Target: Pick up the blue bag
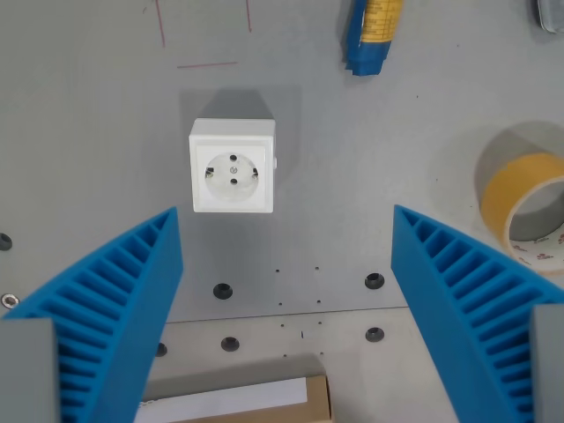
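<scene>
The blue bag (pixel 370 33), blue with a yellow panel, lies at the top edge of the wrist view, right of centre, partly cut off by the frame. My gripper (pixel 286 264) is open and empty, high above the grey table. Its two blue ribbed fingers (pixel 115 317) stand wide apart at the lower left and lower right. The bag is far ahead of the fingers, not between them.
A white socket box (pixel 233 166) sits on the grey table between and beyond the fingers. A roll of tape (pixel 529 207) lies at the right edge. A cardboard piece with a white sheet (pixel 238 401) is at the bottom. A dark object (pixel 551 13) shows in the top right corner.
</scene>
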Robot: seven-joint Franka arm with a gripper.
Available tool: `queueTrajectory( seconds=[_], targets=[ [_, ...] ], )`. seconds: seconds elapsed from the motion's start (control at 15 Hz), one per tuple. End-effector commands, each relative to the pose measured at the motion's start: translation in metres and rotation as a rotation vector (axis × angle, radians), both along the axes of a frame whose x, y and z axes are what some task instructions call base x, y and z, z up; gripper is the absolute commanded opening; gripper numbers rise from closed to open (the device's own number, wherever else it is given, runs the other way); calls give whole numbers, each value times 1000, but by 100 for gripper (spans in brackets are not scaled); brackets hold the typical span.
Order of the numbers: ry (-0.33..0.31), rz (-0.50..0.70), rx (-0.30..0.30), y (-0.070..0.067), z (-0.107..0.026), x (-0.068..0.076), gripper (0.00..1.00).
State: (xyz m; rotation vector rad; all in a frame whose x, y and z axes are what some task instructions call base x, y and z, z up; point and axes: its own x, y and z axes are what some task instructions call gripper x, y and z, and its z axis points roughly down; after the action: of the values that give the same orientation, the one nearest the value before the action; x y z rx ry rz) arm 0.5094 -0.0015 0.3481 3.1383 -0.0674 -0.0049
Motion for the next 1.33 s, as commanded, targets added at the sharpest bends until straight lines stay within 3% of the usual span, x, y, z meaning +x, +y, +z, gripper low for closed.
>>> queueTrajectory(
  seconds=[0.07, 0.6, 1.33],
  targets=[
    [-3, 0, 0, 0, 2, 0, 100],
    [-10, -22, 1, -3, -5, 3, 100],
    [-33, -106, 3, -20, -42, 24, 100]
  ],
)
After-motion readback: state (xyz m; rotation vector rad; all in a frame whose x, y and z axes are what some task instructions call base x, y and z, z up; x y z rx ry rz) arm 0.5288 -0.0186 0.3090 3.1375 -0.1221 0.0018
